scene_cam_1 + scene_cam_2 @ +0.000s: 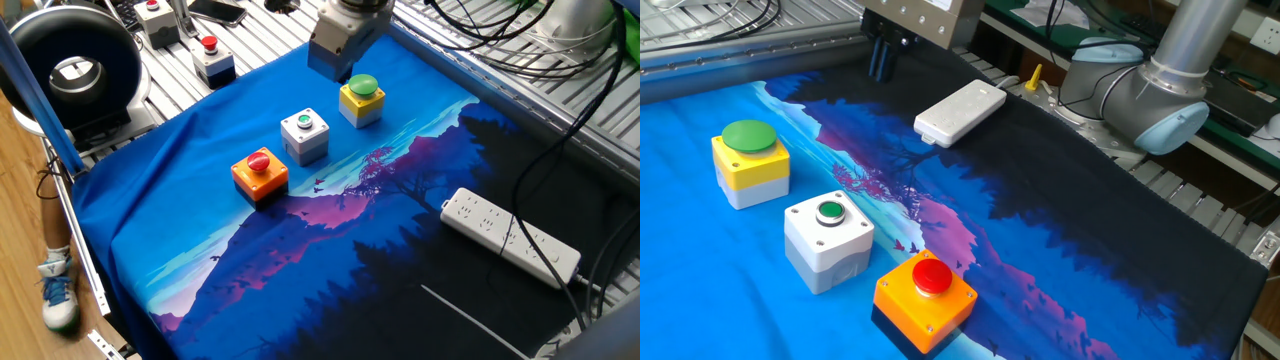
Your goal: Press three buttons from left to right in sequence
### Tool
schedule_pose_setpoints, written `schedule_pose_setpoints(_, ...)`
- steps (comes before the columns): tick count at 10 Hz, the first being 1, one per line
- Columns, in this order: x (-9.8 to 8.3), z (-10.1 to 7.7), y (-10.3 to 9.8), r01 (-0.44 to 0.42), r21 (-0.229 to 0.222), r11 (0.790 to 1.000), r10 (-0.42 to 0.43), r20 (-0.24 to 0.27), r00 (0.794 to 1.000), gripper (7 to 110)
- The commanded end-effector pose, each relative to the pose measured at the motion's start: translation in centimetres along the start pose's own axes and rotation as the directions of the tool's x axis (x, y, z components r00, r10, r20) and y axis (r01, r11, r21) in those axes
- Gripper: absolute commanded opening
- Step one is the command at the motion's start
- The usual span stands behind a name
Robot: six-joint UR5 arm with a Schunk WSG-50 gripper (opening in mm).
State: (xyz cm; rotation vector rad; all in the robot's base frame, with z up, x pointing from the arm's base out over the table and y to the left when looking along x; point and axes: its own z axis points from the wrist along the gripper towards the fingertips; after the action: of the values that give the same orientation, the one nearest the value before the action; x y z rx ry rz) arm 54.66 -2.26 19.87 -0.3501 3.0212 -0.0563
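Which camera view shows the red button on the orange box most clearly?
The other fixed view shows it best: the orange box sits nearest that camera, so its red button looks large and its dome and the lid's corner screws are clear. In one fixed view the same box is small and farther away.

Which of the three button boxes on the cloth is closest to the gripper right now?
The yellow box with the large green dome. The gripper hangs just beyond it; the grey box and the orange box sit farther along the row.
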Motion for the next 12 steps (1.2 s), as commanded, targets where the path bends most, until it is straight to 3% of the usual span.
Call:
schedule_pose_setpoints(1,0.1,-0.5,0.3,-0.005,-0.009,1.000,0.004,-0.010,1.000,7)
schedule_pose_setpoints(4,0.2,-0.5,0.7,-0.018,-0.025,1.000,0.018,-0.013,1.000,7)
schedule_pose_setpoints(5,-0.2,-0.5,1.7,-0.026,-0.067,0.997,0.026,0.000,1.000,7)
schedule_pose_setpoints(6,-0.8,-0.7,3.6,-0.050,-0.144,0.988,0.053,0.018,0.998,7)
schedule_pose_setpoints(7,-1.9,-1.0,4.8,-0.133,-0.200,0.971,0.145,0.044,0.988,7)
schedule_pose_setpoints(9,-1.4,-1.1,5.8,-0.264,-0.234,0.936,0.269,-0.011,0.963,7)
schedule_pose_setpoints(11,-0.8,-1.1,5.5,-0.368,-0.213,0.905,0.365,-0.054,0.929,7)
schedule_pose_setpoints(12,-1.3,-1.0,5.2,-0.400,-0.207,0.893,0.401,-0.039,0.915,7)
